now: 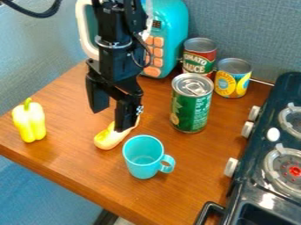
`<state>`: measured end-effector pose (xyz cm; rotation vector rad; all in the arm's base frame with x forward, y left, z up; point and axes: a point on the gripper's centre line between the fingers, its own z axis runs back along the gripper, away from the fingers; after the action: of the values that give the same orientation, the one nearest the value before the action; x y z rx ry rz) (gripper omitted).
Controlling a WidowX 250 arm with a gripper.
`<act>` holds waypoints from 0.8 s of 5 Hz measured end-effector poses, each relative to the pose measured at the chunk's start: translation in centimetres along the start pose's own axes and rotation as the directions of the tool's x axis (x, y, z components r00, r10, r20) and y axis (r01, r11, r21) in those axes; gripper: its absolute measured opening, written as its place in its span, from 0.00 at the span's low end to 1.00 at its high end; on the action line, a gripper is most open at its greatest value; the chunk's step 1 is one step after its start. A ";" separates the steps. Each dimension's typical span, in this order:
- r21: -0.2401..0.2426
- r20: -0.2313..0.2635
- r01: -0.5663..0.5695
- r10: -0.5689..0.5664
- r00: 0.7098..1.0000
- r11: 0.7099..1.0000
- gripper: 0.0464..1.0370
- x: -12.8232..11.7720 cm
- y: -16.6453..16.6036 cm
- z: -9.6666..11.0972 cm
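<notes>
Camera view: over at the left, a yellow bell pepper (29, 123) stands near the front edge of the worktop (67, 118), towards its left corner. Next along, inward from that same edge, a pale yellow elongated thing (108, 139) lies aslant, its thicker end towards the front. The black gripper (111, 119) hangs just over it, jaws clearly apart with nothing between them, one partly hiding it; whether they touch, I can't tell from here. It looks to me like the lining-up stage of a grasp. I'd say the next move calls for centring both jaws across the narrow body, lowering a touch and closing gently, minding the teal mug (140, 168) just beside it, nearer the front edge. Behind, a teal toy microwave (175, 26) sits by the back edge. Farther right come a tall green can (191, 107), then a red-labelled can (198, 63) and a yellow-labelled one (231, 83) towards the back right corner, with the dark toy stove (287, 85) along the right edge.
</notes>
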<state>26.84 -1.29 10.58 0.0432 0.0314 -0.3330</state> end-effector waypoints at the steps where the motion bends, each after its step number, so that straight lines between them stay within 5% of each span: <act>1: -0.005 -0.021 0.000 0.000 1.000 1.000 0.97 -0.2 -0.1 -0.6; 4: -0.017 0.066 -0.054 0.055 0.996 0.998 0.97 0.5 -0.5 -2.4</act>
<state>27.07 -1.79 8.11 0.0180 -0.0328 -0.2792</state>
